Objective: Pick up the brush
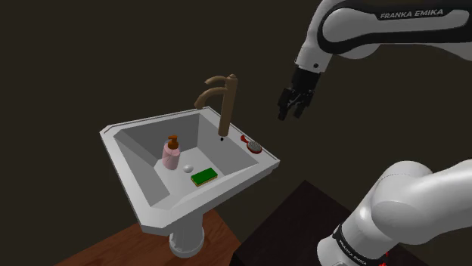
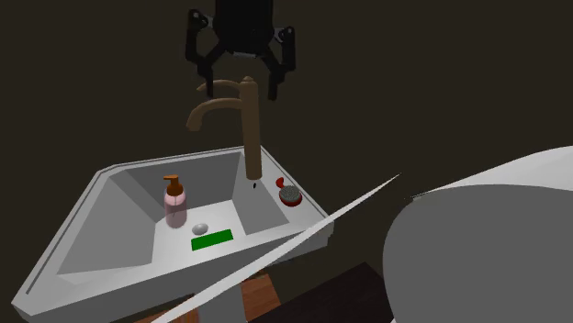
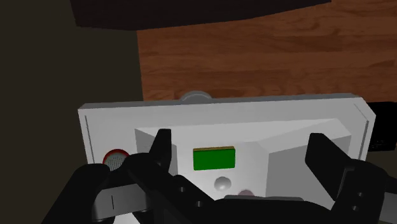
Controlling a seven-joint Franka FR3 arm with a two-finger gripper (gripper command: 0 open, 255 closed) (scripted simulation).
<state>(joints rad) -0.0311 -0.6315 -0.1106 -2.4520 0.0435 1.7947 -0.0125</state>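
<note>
Arm: the white jointed arm comes in from the shoulder view's upper right, its wrist bent downward.
Pincer: the all-black two-finger gripper is spread wide and holds nothing. It hangs high near the tall brown tap.
Brush: the small round red brush with grey bristles lies on the pale grey sink's rim near the tap's foot, well below the gripper.

- Home bathroom, dark walls.
- White pedestal sink with a tall brown tap.
- Pink soap dispenser and green sponge in the basin; red brush on the rim.
- Wood floor underneath.
</note>
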